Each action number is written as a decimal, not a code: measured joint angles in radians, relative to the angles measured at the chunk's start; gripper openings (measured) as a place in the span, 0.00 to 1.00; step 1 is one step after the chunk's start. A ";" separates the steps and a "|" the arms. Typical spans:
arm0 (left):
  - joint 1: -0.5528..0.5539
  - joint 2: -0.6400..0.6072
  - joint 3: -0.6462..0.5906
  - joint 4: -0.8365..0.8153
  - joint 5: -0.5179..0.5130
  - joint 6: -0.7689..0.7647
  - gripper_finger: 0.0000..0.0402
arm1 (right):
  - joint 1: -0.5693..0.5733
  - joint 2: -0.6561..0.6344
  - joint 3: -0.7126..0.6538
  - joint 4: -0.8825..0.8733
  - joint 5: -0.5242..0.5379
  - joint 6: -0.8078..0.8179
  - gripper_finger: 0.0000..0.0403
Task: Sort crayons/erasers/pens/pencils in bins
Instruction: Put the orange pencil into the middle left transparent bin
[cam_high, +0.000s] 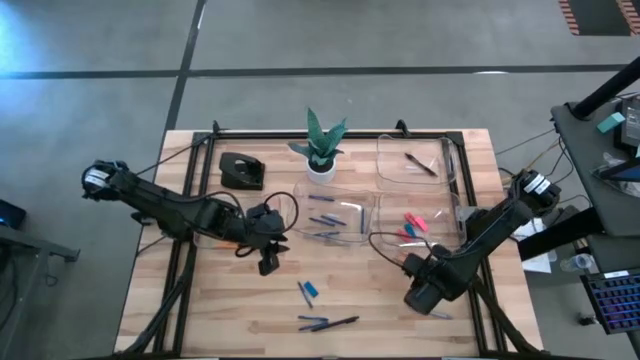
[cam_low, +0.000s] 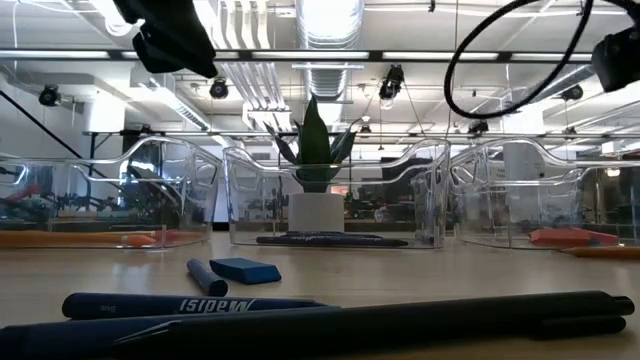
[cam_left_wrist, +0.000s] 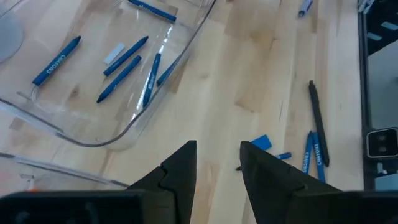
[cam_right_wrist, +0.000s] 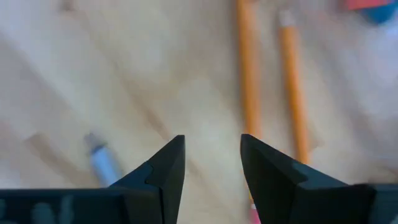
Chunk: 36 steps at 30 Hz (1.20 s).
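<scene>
Right hand (cam_right_wrist: 211, 165), dark wedge fingers parted (empty), above two slim orange pencils (cam_right_wrist: 292, 93) on pale woodgrain.

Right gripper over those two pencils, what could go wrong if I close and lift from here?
1. The right gripper is open with nothing between its fingers; the two pencils lie close side by side, so closing could catch both or roll one away.
2. The eraser bin sits right beside that arm, so a swing might nudge its wall.
3. The left gripper, also open and empty, hovers by the crayon bin; descending there risks clipping its rim.
</scene>
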 joint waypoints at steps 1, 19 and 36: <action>-0.002 0.000 -0.002 0.006 0.000 -0.001 0.27 | 0.000 -0.001 -0.001 -0.018 0.009 0.006 0.37; -0.126 0.010 -0.004 0.249 0.002 -0.007 0.27 | 0.000 0.049 -0.119 0.044 -0.002 0.037 0.37; -0.246 0.088 -0.003 0.499 -0.001 0.000 0.27 | 0.000 0.048 -0.146 0.152 -0.015 -0.001 0.12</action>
